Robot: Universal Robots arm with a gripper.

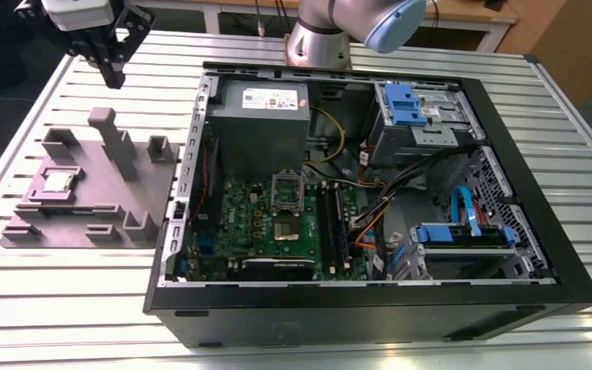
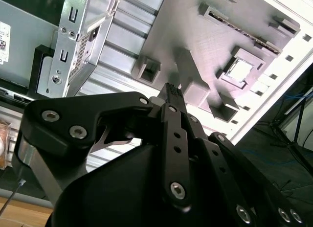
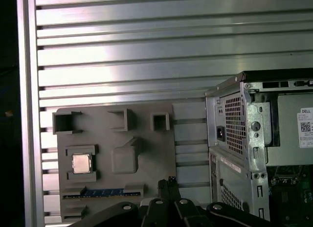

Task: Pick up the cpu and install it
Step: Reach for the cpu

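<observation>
The cpu (image 1: 59,182) sits pocketed in the grey fixture (image 1: 90,210), on the exterior view's left of the case (image 1: 378,301). The pincer (image 1: 114,77) (closed, empty) hangs farther back; a skewed descent could strike the fixture's posts (image 1: 105,127).

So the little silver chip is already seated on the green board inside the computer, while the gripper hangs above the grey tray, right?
Not quite: the exterior view shows the cpu lying in a recess of the grey tray, outside the computer case. The gripper does hang above that tray.
</observation>
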